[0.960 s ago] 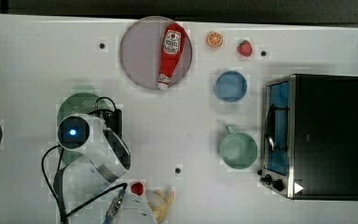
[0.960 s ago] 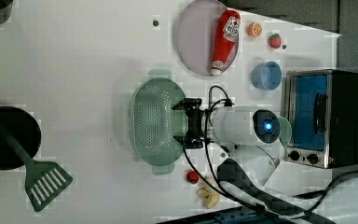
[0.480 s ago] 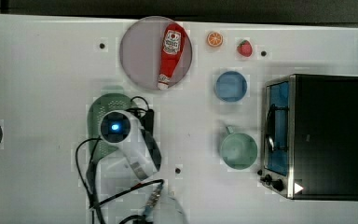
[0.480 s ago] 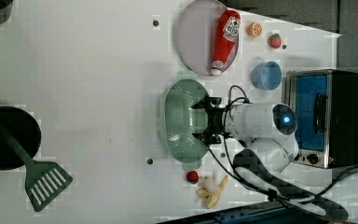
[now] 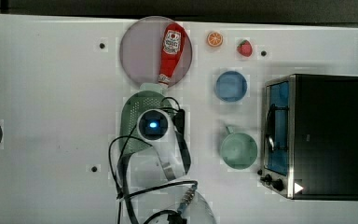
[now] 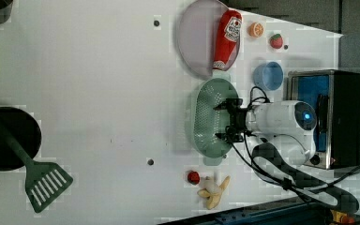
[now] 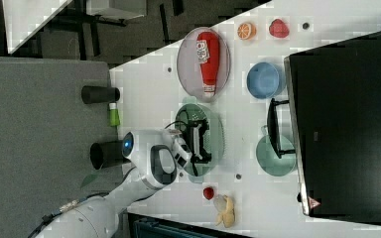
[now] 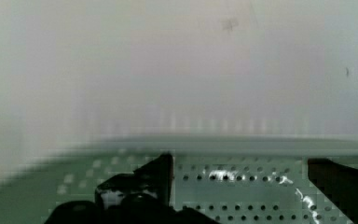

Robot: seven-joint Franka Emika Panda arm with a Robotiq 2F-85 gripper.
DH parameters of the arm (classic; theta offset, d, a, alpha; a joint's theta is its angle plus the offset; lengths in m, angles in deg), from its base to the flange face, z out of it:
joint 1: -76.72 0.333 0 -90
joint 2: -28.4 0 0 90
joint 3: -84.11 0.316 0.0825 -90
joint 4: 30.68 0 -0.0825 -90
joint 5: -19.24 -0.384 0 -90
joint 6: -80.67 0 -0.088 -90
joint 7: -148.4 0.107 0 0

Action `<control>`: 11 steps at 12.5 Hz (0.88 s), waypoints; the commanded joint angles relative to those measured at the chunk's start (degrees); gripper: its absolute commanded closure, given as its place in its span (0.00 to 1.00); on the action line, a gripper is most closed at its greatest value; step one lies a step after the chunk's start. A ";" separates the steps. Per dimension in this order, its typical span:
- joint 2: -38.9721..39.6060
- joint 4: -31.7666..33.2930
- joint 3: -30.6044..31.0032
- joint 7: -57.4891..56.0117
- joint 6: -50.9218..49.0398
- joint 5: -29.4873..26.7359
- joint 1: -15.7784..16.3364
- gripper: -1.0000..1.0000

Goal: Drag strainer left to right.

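Note:
The strainer (image 6: 207, 117) is a pale mint-green oval colander with a dotted base, lying just below the plate in the left view. My gripper (image 6: 226, 121) reaches down into it, open, with both fingers (image 6: 228, 104) near the same long wall and nothing clamped between them. In the wrist view the holed strainer (image 8: 242, 198) base lies between the spread black fingertips (image 8: 156, 175) of the gripper (image 8: 241, 164). In the top view the arm's wrist covers most of the strainer (image 5: 131, 116). In the right view the gripper (image 7: 200, 143) sits inside the strainer (image 7: 217, 134).
A plate (image 5: 140, 51) holding a ketchup bottle (image 5: 170, 53) nearly touches the strainer's far end. A blue bowl (image 5: 231, 86), a green mug (image 5: 238, 150) and a toaster oven (image 5: 312, 135) stand on the top view's right. A banana (image 6: 213, 191), a spatula (image 6: 42, 183) and a black pan (image 6: 9, 138) lie elsewhere.
The gripper and the strainer have slid together toward the top view's right, ending just below the plate. The jaws have stayed open throughout.

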 commanded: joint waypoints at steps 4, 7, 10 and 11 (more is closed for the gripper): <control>-1.57 -0.48 -8.60 -13.11 1.42 -0.02 -0.23 0.00; -1.56 -0.49 -12.17 -14.33 1.73 -0.02 -0.37 0.00; -1.55 -0.47 -14.94 -16.64 2.41 -0.02 -0.45 0.00; -1.52 -0.44 -15.48 -18.18 2.63 -0.02 -0.47 0.00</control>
